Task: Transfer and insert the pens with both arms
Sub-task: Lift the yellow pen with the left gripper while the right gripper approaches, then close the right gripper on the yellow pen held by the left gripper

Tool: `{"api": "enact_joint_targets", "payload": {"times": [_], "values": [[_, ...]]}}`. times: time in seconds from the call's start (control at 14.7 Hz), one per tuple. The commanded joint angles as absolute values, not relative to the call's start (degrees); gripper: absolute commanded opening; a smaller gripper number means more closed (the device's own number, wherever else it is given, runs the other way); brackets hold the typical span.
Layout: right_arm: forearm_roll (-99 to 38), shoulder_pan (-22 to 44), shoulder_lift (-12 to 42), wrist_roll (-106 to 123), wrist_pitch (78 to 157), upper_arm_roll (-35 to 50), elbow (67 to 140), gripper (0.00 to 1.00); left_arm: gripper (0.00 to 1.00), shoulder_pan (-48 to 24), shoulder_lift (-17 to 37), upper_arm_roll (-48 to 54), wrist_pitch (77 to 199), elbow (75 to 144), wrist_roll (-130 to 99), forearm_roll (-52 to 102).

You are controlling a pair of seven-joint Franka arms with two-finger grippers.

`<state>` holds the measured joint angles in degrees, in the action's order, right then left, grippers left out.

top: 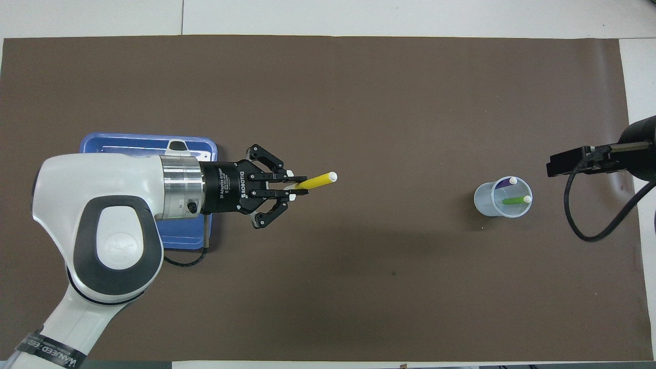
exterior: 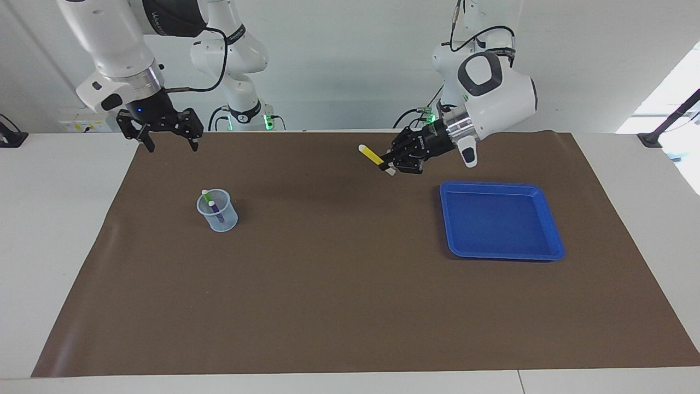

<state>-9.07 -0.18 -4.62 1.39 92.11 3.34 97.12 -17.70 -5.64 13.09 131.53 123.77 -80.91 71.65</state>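
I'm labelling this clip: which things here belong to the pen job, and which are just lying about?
Job:
- yellow pen, gripped by the left pincer
- purple pen and green pen in the clear cup
- right pincer, open

Lying about:
- blue tray
- brown mat

Glossy white arms (top: 97,215), silver wrists, apparently black cables.

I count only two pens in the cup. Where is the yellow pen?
The yellow pen is in the left claw, held up over the brown mat beside the blue tray, toward the left arm's end.
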Motion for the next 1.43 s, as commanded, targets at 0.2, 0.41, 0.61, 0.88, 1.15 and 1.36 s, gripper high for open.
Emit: {"api": "enact_joint_targets", "payload": {"times": [0.2,0.41,0.61,0.88,1.15,1.36], "values": [[-24.41,-0.53,-4.39,-5.53,93.07,8.96,96.85,1.00,0.00,-20.65,-9.13,12.48,133.68,127.43,-82.00,77.07],[-29.69,-0.35,-6.06,-6.50,97.71,12.20,100.62,1.00,0.00,-21.18,-9.40,12.48,133.68,127.97,-81.91,78.83],[-32.69,-0.26,-5.89,-10.79,100.63,15.02,100.90,1.00,0.00,-21.27,-9.93,12.48,133.68,128.14,-81.74,79.72],[-32.96,-0.18,-5.36,-13.36,106.07,17.75,102.39,1.00,0.00,-21.27,-10.63,12.48,133.59,128.58,-81.74,80.77],[-32.96,-0.09,-4.66,-14.06,107.84,19.95,103.18,1.00,0.00,-21.27,-10.99,12.48,133.94,128.85,-81.74,81.21],[-32.96,-0.09,-4.75,-14.24,107.84,21.35,103.53,1.00,0.00,-21.36,-11.07,12.48,134.38,129.29,-81.74,81.39]]}}
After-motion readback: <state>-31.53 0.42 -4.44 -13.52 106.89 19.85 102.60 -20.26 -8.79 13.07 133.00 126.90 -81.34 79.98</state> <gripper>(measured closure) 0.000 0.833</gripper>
